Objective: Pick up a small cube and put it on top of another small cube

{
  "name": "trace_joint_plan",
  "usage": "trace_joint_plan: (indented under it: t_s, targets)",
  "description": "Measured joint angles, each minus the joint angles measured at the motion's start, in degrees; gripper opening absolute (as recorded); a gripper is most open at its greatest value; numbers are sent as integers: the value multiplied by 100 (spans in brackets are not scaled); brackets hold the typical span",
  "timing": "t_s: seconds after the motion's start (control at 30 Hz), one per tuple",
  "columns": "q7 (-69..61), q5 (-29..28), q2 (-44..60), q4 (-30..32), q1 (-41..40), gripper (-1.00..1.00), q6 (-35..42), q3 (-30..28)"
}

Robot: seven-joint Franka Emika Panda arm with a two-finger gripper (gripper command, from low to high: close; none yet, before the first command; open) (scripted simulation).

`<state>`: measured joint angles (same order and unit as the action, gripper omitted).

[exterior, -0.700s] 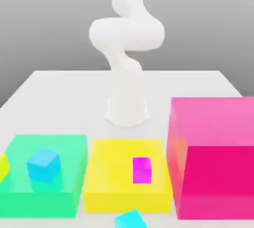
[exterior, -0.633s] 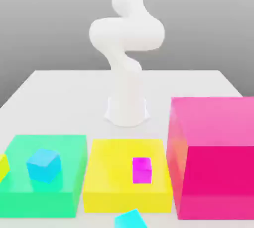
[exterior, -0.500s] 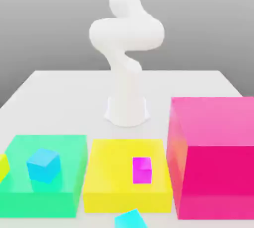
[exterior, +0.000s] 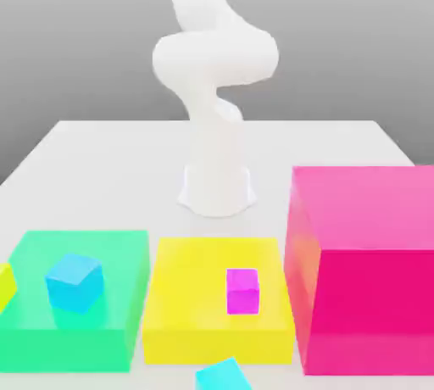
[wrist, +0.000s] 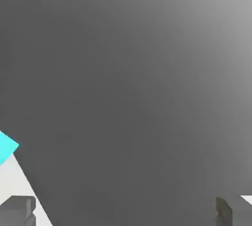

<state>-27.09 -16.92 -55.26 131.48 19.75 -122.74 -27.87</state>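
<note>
Huge pink block, yellow block carrying magenta cube, turquoise cube on counter, all far below tool, spread, empty. Risk: grabbing lookalike sky-blue cube.

A rendered test scene, not any lived-in room: a plain white tabletop floats before a smooth grey gradient backdrop with no walls or furniture. A featureless glossy white robot arm rises from its middle. Around it sit flat-coloured, translucent toy-like blocks: a green slab, a yellow slab, a huge pink-magenta block.
</note>
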Motion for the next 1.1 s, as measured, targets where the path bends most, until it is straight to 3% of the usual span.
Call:
trace_joint_plan:
  t_s: [0.37,0.63,0.9,1.1]
  targets:
    - [-3242,-795,398,55,1315,0,-177,-1731]
    - [-5427,-1390,988,79,2762,0,-523,-3268]
    - [-7282,-2192,1501,35,4978,0,-902,-5259]
    - [-8303,-3174,1419,-90,7076,0,-975,-6942]
